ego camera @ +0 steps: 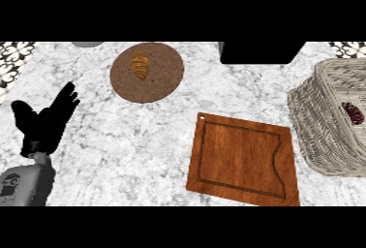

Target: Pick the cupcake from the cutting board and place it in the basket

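Resting open with fingers up at the worktop's left edge, the left hand [44,121] holds nothing, since the cupcake [352,112] already appears to lie inside the basket [314,131] at right, leaving the cutting board [243,160] bare.

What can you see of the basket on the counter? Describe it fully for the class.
The basket is pale grey-beige wicker with woven, ribbed walls that flare outward. It stands upright on the marble counter at the view's right edge, which cuts it off. Inside lies a small dark red thing, probably the cupcake, too small to tell for sure. The wooden cutting board lies just left of it; whether they touch is unclear. No hand is near it.
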Controlling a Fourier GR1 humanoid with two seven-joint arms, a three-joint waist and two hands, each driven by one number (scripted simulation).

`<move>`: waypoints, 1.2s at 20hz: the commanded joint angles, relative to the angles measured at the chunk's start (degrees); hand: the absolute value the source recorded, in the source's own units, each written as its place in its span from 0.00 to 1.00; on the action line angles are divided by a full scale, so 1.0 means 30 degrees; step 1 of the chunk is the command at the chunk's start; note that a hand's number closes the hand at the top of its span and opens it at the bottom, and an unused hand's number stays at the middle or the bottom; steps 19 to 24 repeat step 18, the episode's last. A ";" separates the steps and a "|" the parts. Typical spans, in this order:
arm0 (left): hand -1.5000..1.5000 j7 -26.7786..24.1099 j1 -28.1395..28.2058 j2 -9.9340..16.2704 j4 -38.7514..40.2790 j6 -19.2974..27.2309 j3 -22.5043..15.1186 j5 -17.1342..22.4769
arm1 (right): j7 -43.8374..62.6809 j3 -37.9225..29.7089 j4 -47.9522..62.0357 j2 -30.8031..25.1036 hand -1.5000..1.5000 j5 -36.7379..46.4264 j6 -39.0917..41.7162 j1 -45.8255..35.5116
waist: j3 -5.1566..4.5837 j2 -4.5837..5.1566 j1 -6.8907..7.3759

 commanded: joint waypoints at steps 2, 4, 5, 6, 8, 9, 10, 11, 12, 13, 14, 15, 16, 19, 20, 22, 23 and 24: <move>0.50 0.0603 0.0224 0.0257 -0.0638 -0.0175 0.0005 0.0076 | 0.0550 -0.2766 0.2534 0.0213 0.00 -0.2934 0.1188 -0.0446 | 0.0014 -0.0041 -0.0037; 0.50 0.0172 0.0515 0.0428 -0.0449 -0.0367 0.0273 0.0215 | 0.0546 -0.4645 0.3108 -0.0429 0.00 -0.4533 0.2574 0.0413 | 0.0013 -0.0074 -0.0291; 0.50 0.0133 0.0331 0.0123 -0.0572 -0.0038 0.0161 0.0111 | 0.0219 -0.5218 0.5282 -0.1389 0.00 -0.4922 0.3693 -0.0480 | 0.0026 -0.0006 -0.0065; 0.50 0.0716 0.0068 0.0803 -0.0649 -0.0549 0.0547 0.0515 | 0.0408 -0.5966 0.6141 -0.2019 0.00 -0.5442 0.4435 -0.0258 | 0.0031 -0.0015 -0.0107; 0.50 0.1041 0.0575 0.1061 -0.1563 -0.1167 0.0660 0.1045 | -0.0541 -0.6536 0.8581 -0.3382 0.00 -0.5537 0.6937 0.0107 | 0.0038 -0.0014 0.0052; 0.50 0.0966 0.0320 -0.0325 -0.1680 0.0293 -0.0441 -0.0123 | -0.0913 -0.6923 1.0181 -0.4008 0.00 -0.5612 0.7606 -0.0121 | 0.0060 0.0035 0.0044; 0.50 0.0181 0.0186 0.0658 -0.0398 -0.0346 0.0528 0.0246 | -0.1534 -0.7015 1.0142 -0.3237 0.00 -0.6174 0.9367 0.1191 | 0.0044 0.0024 -0.0259; 0.50 0.0461 -0.0439 0.0442 -0.0412 -0.0086 0.0209 0.0014 | -0.1998 -0.7005 1.2089 -0.4558 0.00 -0.5758 1.0261 0.0331 | 0.0060 0.0094 -0.0020; 0.50 0.0578 0.0926 -0.0029 -0.1662 -0.0109 -0.0181 0.0051 | -0.2853 -0.7270 1.3008 -0.5072 0.00 -0.5384 1.1136 0.1026 | 0.0081 0.0043 0.0126; 0.50 0.0071 -0.0122 0.0401 0.0195 -0.0230 0.0438 0.0185 | -0.2929 -0.7356 1.3407 -0.5983 0.00 -0.5290 1.2166 0.1268 | 0.0070 0.0127 -0.0160; 0.50 0.0607 0.0185 0.0359 -0.0924 -0.0342 0.0177 0.0274 | -0.3895 -0.7046 1.4200 -0.6032 0.00 -0.4793 1.3126 0.1520 | 0.0093 0.0083 0.0061; 0.50 0.0584 0.0185 0.0143 -0.1120 -0.0188 0.0040 0.0207 | -0.4025 -0.7398 1.5177 -0.6538 0.00 -0.5043 1.4161 0.1697 | 0.0103 0.0070 0.0025; 0.50 0.0107 0.0449 0.0555 -0.0626 -0.0460 0.0351 0.0205 | -0.4895 -0.7372 1.5898 -0.6558 0.00 -0.4735 1.4778 0.1946 | 0.0121 0.0112 0.0053; 0.50 0.1212 -0.0149 -0.0052 -0.1476 0.0134 -0.0340 -0.0098 | -0.6319 -0.7227 1.7106 -0.7185 0.00 -0.3956 1.5421 0.1821 | 0.0141 0.0085 0.0155; 0.50 0.1212 -0.0149 -0.0052 -0.1476 0.0134 -0.0340 -0.0098 | -0.6319 -0.7227 1.7106 -0.7185 0.00 -0.3956 1.5421 0.1821 | 0.0141 0.0085 0.0155; 0.50 0.1212 -0.0149 -0.0052 -0.1476 0.0134 -0.0340 -0.0098 | -0.6319 -0.7227 1.7106 -0.7185 0.00 -0.3956 1.5421 0.1821 | 0.0141 0.0085 0.0155; 0.50 0.1212 -0.0149 -0.0052 -0.1476 0.0134 -0.0340 -0.0098 | -0.6319 -0.7227 1.7106 -0.7185 0.00 -0.3956 1.5421 0.1821 | 0.0141 0.0085 0.0155; 0.50 0.1212 -0.0149 -0.0052 -0.1476 0.0134 -0.0340 -0.0098 | -0.6319 -0.7227 1.7106 -0.7185 0.00 -0.3956 1.5421 0.1821 | 0.0141 0.0085 0.0155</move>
